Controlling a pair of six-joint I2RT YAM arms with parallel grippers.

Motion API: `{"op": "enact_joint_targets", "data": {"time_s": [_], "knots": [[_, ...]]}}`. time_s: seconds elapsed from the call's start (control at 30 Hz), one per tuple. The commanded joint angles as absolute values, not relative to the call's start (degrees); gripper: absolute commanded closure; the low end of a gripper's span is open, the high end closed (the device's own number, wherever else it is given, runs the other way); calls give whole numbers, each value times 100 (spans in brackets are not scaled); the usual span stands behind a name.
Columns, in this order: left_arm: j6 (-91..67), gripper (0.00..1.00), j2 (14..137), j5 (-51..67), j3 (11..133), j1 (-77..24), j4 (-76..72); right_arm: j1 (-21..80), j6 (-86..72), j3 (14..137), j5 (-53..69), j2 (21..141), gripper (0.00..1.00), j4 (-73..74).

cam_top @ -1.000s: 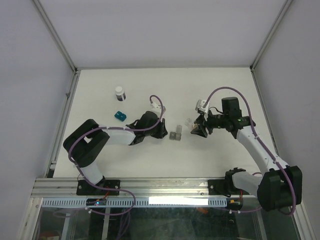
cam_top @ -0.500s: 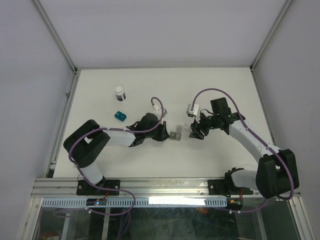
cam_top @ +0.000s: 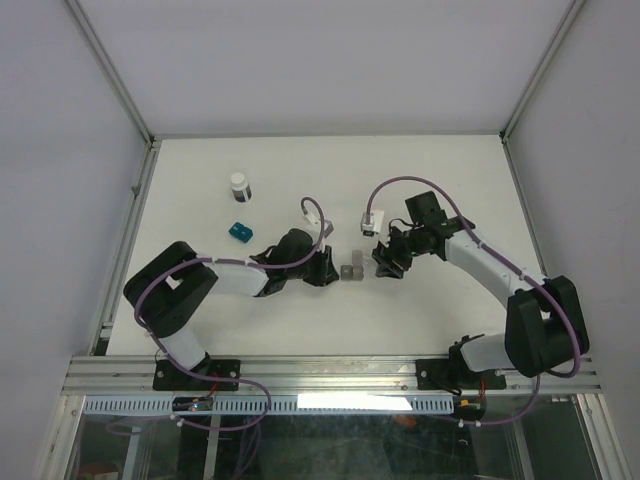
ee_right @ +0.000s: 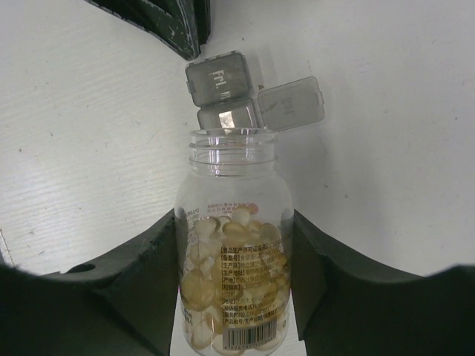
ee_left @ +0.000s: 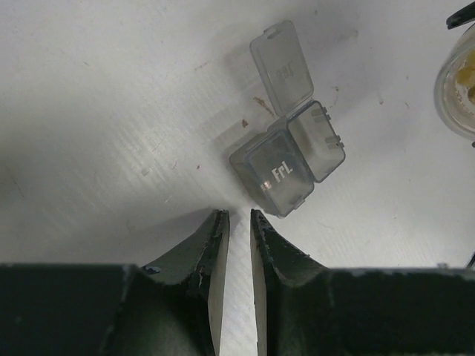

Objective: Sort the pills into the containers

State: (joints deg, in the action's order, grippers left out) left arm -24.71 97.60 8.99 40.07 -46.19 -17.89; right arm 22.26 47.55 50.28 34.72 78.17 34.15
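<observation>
The gray container lies mid-table, one cell lid open and the "Fri" lid closed; it also shows in the left wrist view and the right wrist view. My left gripper is just left of it, empty, jaws nearly together with a thin slit. My right gripper is shut on a clear uncapped bottle of yellow pills, held tilted above the table with its mouth at the gray container. The teal container sits to the left. The amber container is out of view.
A small dark bottle with a white cap stands at the back left. The table is walled by metal rails at left, right and near edges. The left gripper's tip shows at the top of the right wrist view.
My right gripper lowered the pill bottle toward the gray container. My left gripper slid a little toward the near edge of the table.
</observation>
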Motion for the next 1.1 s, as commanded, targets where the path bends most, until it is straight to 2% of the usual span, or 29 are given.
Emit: {"op": "enact_joint_targets", "data": {"time_s": [0.0,0.33,0.63,0.77,1.07], "knots": [[-2498,79,9238,528,3816,-4673,-1691,2402,4965,5396,3233,7907,100,3520],[-2442,56,7436,-382,2708,-4662,-1890,2654,5085,5609,2965,8336,100,3727],[-2324,53,6671,-652,2234,-4664,-2148,2723,5151,5525,2945,8481,100,3669],[-2292,47,6490,-722,2085,-4658,-2250,2812,5181,5541,2823,8575,100,3725],[-2246,22,6133,-912,1851,-4658,-2310,2908,5136,5614,2574,8769,100,3789]]}}
